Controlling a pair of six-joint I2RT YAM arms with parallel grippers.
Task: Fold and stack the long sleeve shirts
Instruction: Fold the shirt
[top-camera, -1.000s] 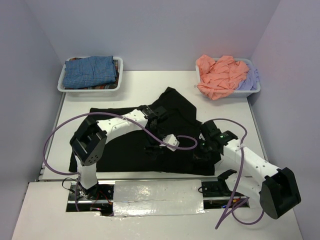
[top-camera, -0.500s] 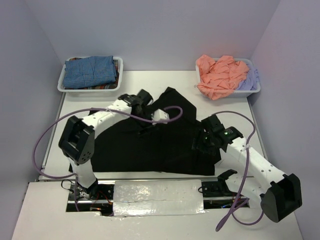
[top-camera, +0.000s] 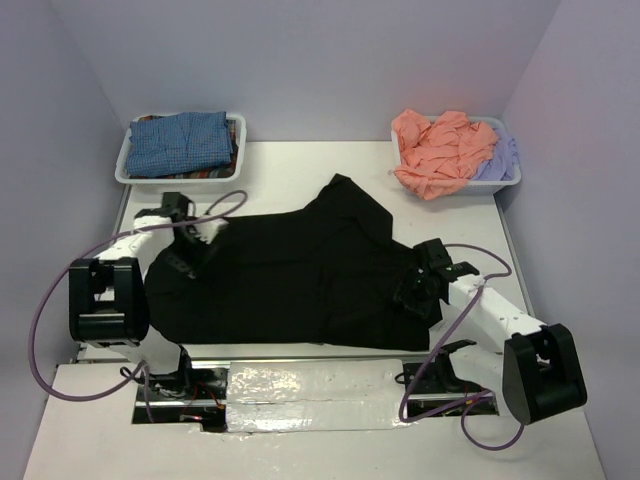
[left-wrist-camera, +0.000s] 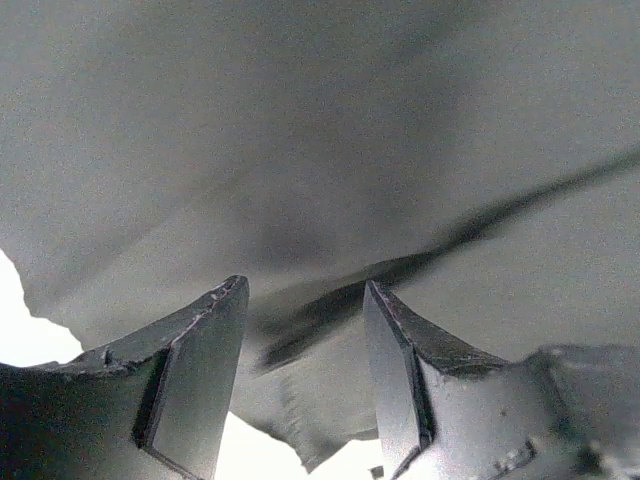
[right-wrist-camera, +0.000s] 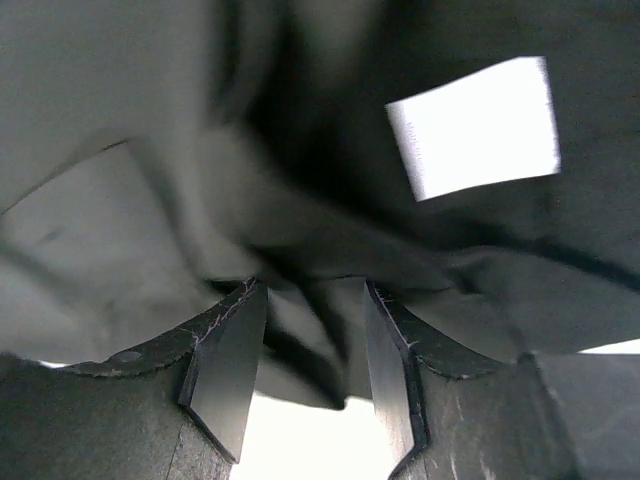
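Observation:
The black long sleeve shirt (top-camera: 300, 280) lies spread across the table. My left gripper (top-camera: 188, 255) is at the shirt's left edge. In the left wrist view its jaws (left-wrist-camera: 305, 285) stand apart, with a loose edge of the black cloth (left-wrist-camera: 350, 150) between them and not pinched. My right gripper (top-camera: 410, 292) is low over the shirt's right side. The right wrist view shows it (right-wrist-camera: 315, 285) open, with a rumpled fold of cloth (right-wrist-camera: 120, 120) between its fingers. A white patch (right-wrist-camera: 470, 125) shows on the cloth beyond.
A white bin (top-camera: 125, 165) at the back left holds a folded blue-checked shirt (top-camera: 180, 140). Another white bin (top-camera: 505, 183) at the back right holds a salmon-pink shirt (top-camera: 440, 150) and a pale lavender one (top-camera: 497, 160). Purple cables loop beside both arms.
My left gripper swept from the shirt's middle, up and over to its left edge. The shirt lies about as wide as before, its left edge now rounded. My right gripper shifted slightly and its jaws opened.

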